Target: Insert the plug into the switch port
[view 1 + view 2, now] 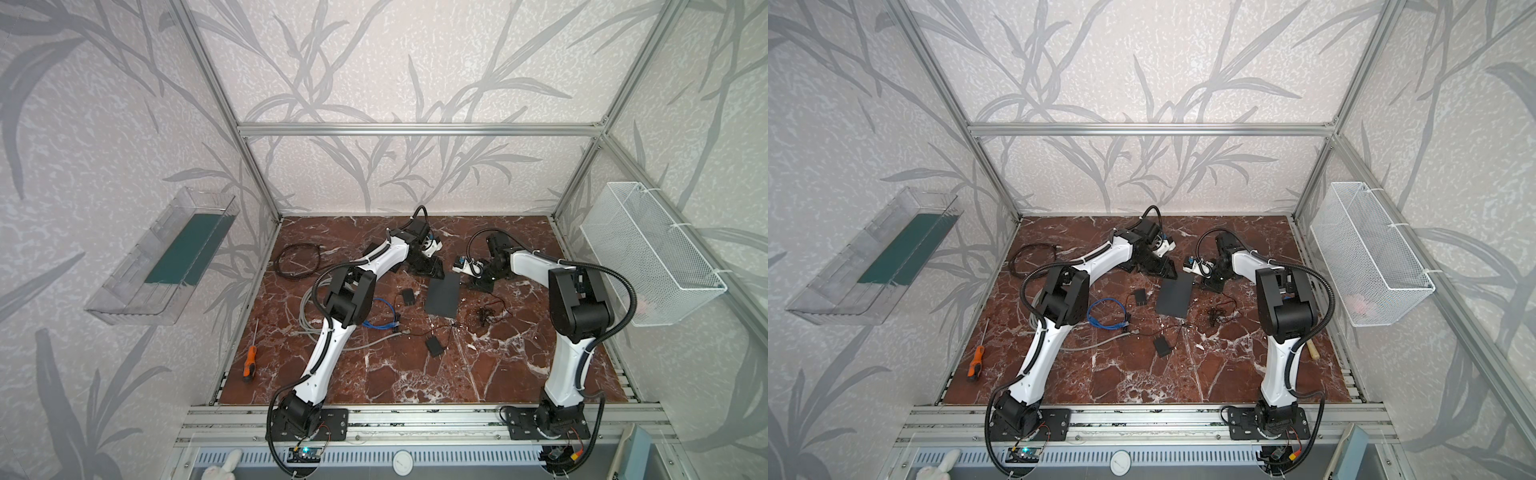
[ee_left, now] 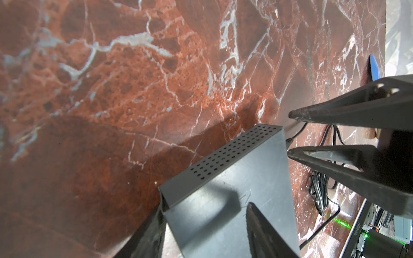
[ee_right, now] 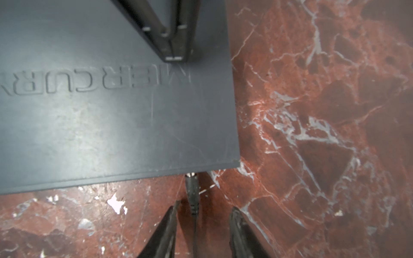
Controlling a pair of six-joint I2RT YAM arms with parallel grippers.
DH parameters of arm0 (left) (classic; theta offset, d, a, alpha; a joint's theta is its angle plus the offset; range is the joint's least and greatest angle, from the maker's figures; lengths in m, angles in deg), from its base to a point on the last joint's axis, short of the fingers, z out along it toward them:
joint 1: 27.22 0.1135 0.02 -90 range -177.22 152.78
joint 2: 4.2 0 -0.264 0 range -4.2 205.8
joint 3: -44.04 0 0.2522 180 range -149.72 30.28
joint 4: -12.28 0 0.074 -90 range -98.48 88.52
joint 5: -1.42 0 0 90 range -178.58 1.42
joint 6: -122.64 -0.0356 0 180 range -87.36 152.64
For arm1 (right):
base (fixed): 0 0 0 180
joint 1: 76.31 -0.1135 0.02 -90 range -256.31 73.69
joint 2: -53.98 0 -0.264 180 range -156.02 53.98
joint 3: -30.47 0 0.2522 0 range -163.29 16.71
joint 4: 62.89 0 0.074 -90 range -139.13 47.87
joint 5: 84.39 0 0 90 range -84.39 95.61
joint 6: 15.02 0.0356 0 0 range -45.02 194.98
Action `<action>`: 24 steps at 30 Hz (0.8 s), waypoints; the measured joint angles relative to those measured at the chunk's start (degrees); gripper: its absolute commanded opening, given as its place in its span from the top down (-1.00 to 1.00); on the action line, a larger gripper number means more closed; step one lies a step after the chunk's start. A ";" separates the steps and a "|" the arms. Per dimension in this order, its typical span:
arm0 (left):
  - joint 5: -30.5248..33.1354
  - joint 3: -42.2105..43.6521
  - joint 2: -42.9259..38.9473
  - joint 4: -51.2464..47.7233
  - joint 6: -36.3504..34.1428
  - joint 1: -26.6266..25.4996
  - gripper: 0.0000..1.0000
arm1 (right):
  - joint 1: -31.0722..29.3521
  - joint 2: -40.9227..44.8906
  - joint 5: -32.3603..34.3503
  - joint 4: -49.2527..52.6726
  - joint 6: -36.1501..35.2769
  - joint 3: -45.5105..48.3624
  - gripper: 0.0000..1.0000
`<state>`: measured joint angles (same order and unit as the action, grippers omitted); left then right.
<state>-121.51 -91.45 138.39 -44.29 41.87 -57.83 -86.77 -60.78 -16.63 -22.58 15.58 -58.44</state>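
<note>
**Grey switch [image 3: 111,122] clamped, barrel plug [image 3: 191,192] at its edge**

At the switch's far end, the left gripper [image 2: 204,205] appears clamped across its thickness, one finger laid on top. Against the switch's right-hand edge the barrel plug is found, its long axis square to that edge, seating depth unclear. Behind it the right gripper [image 3: 205,205] is spread open, nothing gripped, and is judged nearer for a straight push.

Grey leaf-patterned walls [image 1: 374,62], aluminium frame [image 1: 415,129], red-brown marble-look tabletop [image 1: 415,382], white wire basket [image 1: 648,257] on the right wall.
</note>
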 measured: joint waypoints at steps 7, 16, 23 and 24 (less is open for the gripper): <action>-0.22 -0.04 0.00 -0.09 -0.07 -0.07 -0.18 | -1.29 -1.97 1.14 3.02 -1.77 -2.91 0.46; -0.61 -0.90 0.26 -0.94 -0.81 -0.09 -0.18 | -1.88 -3.65 1.75 6.54 -2.67 -5.97 0.80; -1.77 -5.79 2.82 -4.55 -2.23 -0.09 -0.18 | -2.21 -4.04 1.92 7.58 -3.02 -6.75 0.92; -1.95 -6.32 3.10 -4.94 -2.47 -0.09 -0.18 | -2.21 -4.04 2.05 7.56 -2.97 -6.75 0.93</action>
<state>-123.45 -97.77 141.49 -49.23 39.40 -57.92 -88.98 -64.83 -14.57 -15.02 12.61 -65.20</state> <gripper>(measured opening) 0.590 0.092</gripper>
